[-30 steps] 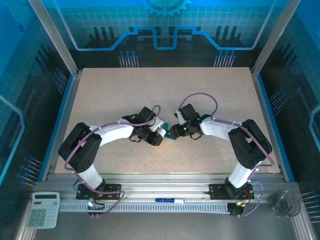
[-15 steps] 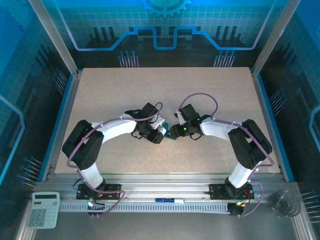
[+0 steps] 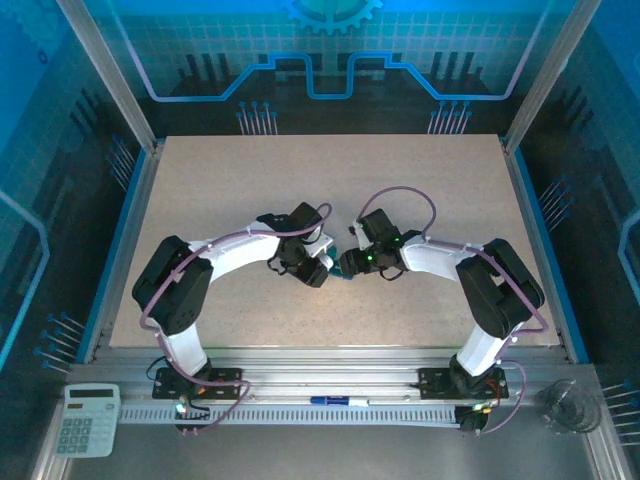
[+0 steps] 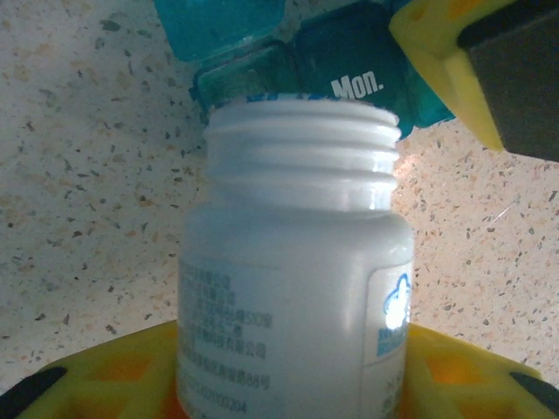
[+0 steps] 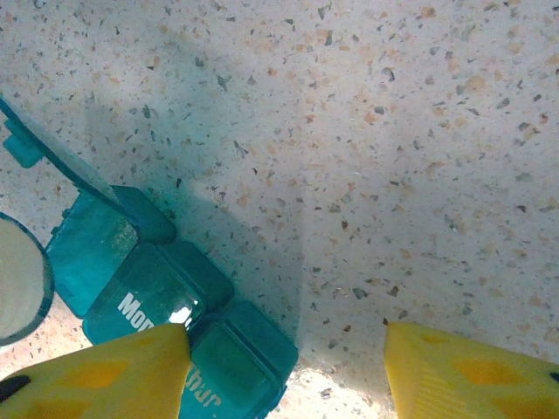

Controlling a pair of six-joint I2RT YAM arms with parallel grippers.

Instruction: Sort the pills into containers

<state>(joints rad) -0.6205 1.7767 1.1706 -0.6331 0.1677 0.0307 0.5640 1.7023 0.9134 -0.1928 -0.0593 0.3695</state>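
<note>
A white pill bottle (image 4: 293,288) with an uncapped threaded neck is tilted with its mouth toward the containers, and my left gripper (image 4: 288,388) is shut on its body. The containers are a teal pill box (image 4: 349,78) with a "Mon." compartment shut and one lid (image 4: 218,24) flipped open. In the right wrist view the pill box (image 5: 166,305) lies at the lower left, the bottle's rim (image 5: 19,279) beside it. My right gripper (image 5: 284,375) stands open, its left finger (image 5: 96,371) over the box's edge. From above, both grippers (image 3: 315,268) (image 3: 348,264) meet at the table's middle. The pills are hidden.
The speckled table (image 3: 250,180) stretches wide on all sides of the grippers. Off the table, on the front rail, lie a calculator (image 3: 86,418), a pen (image 3: 335,401) and a clear cup (image 3: 572,405).
My left arm has turned the bottle slightly, nearly in place by the pill box. The right arm has held still.
</note>
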